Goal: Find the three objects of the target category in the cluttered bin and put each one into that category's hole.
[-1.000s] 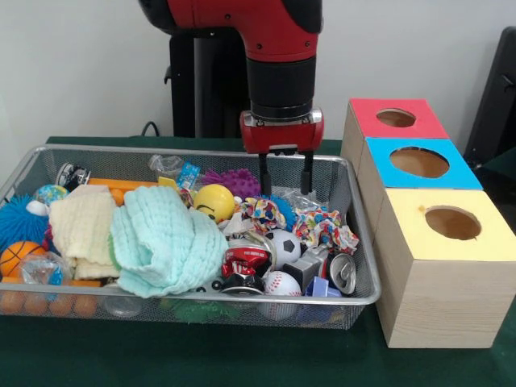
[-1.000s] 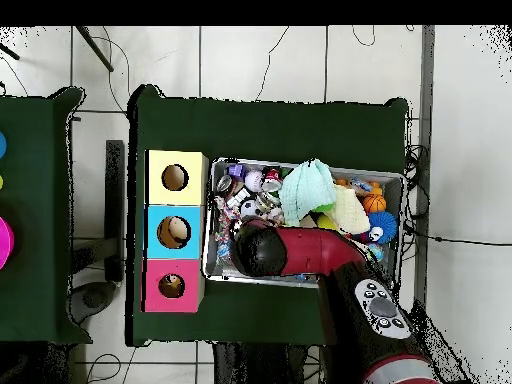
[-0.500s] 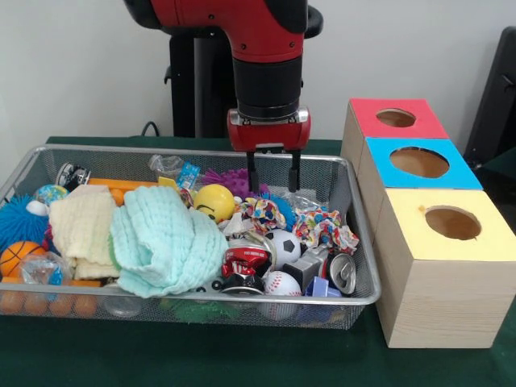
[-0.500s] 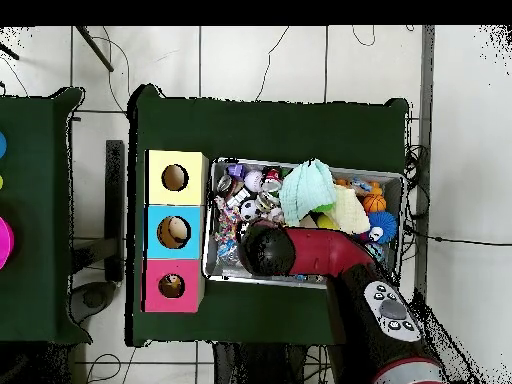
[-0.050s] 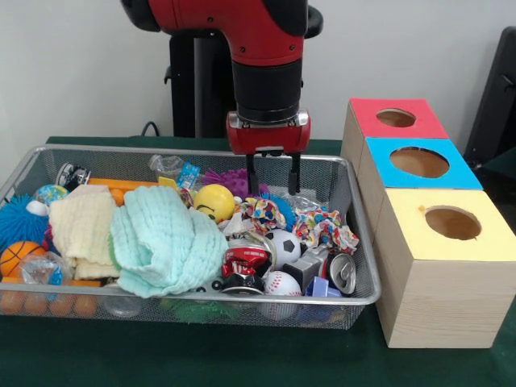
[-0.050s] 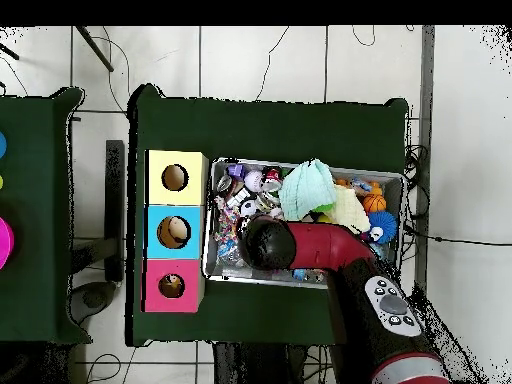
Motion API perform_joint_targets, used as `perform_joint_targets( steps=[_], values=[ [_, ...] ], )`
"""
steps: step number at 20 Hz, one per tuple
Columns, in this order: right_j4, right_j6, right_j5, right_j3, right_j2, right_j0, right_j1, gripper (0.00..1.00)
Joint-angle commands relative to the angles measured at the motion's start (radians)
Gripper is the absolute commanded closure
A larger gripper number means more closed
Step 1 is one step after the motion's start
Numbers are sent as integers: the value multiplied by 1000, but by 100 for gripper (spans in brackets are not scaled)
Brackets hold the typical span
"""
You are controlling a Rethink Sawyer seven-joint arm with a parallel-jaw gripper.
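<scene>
The room is evenly and fairly brightly lit, seemingly from overhead, with soft, faint shadows under the wire bin [image 5: 364, 300] and beside the wooden boxes [image 5: 439, 282] on the green cloth. A small glint sits on the red arm [image 5: 242, 20] and on the can top [image 5: 343, 274] in the bin. Seen from above, the white floor [image 6: 260, 60] looks washed out and small items smear together.

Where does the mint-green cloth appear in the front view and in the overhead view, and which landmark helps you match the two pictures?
Front view: the mint-green cloth lies heaped in the wire bin's left-centre, towards the near rim.
Overhead view: the mint-green cloth sits at the bin's top edge, about mid-length.
Shared landmark: the yellow-topped box, beside the bin's right end in the front view, at its upper left overhead.
</scene>
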Motion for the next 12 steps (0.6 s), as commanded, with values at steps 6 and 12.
perform_joint_targets(
  steps=[6,12],
  values=[
    [-33,-165,281,-330,125,-18,155,0],
    [-61,-218,315,-396,154,-42,201,0]
  ],
)
